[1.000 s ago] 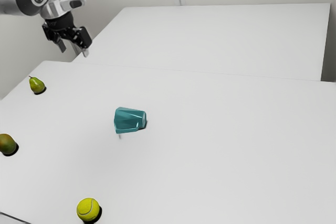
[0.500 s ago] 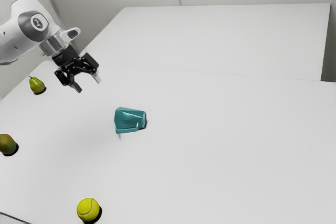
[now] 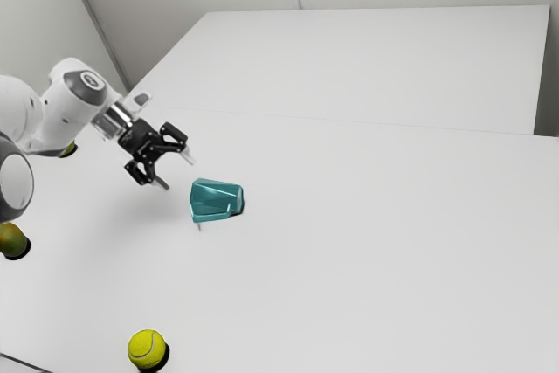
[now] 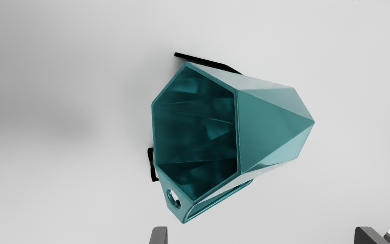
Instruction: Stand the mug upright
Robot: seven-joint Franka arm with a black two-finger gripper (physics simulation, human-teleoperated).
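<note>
Lying sideways, open-mouthed teal mug (image 4: 244, 132)

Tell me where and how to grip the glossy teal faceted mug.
Probably best by the upper rim of the mug, from its mouth, one jaw inside and one outside: it lies on its side, opening toward the gripper, handle off to one side.

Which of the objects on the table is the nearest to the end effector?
The teal faceted mug, lying on its side, mouth toward the black end effector; the yellow tennis ball, brownish round fruit and mostly hidden green fruit lie farther.
</note>
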